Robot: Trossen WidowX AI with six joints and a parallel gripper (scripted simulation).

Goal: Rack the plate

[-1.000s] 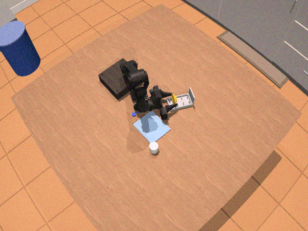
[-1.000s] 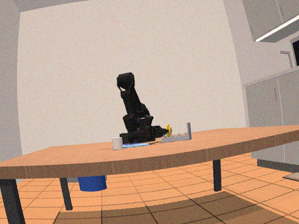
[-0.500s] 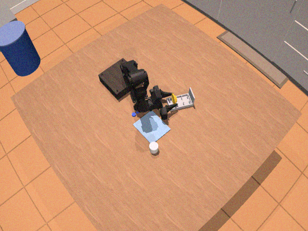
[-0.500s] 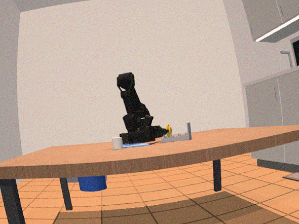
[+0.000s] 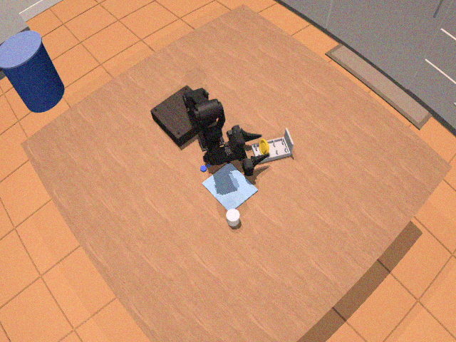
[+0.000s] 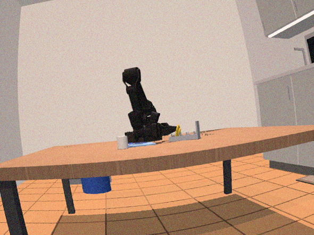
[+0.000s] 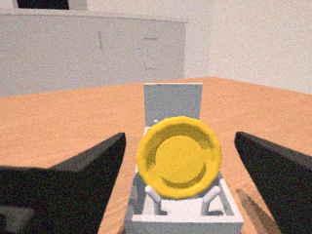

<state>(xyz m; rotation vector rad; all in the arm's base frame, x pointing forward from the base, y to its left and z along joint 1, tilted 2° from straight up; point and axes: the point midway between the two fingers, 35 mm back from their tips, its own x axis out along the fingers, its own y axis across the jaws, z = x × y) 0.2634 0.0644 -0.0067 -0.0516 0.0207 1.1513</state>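
The yellow plate (image 5: 263,147) (image 6: 177,130) (image 7: 180,158) stands on edge in the near part of the dish rack, just behind the two nearest posts in the wrist view. In the exterior view its top leans a little toward the tall end panel. The grey-white dish rack (image 5: 278,159) (image 6: 184,137) (image 7: 182,227) sits on the table. My gripper (image 5: 264,145) (image 7: 179,137) is open, with one finger on each side of the plate and a gap to its rim on both sides in the wrist view. The plate's lowest edge is hard to make out.
A light blue cloth (image 5: 241,193) lies on the table beside the gripper. A white cup (image 5: 232,216) (image 6: 122,142) stands past its far corner. A small blue disc (image 5: 202,168) lies near the arm. The rack's tall panel (image 5: 288,139) (image 6: 197,129) (image 7: 173,103) rises at its far end.
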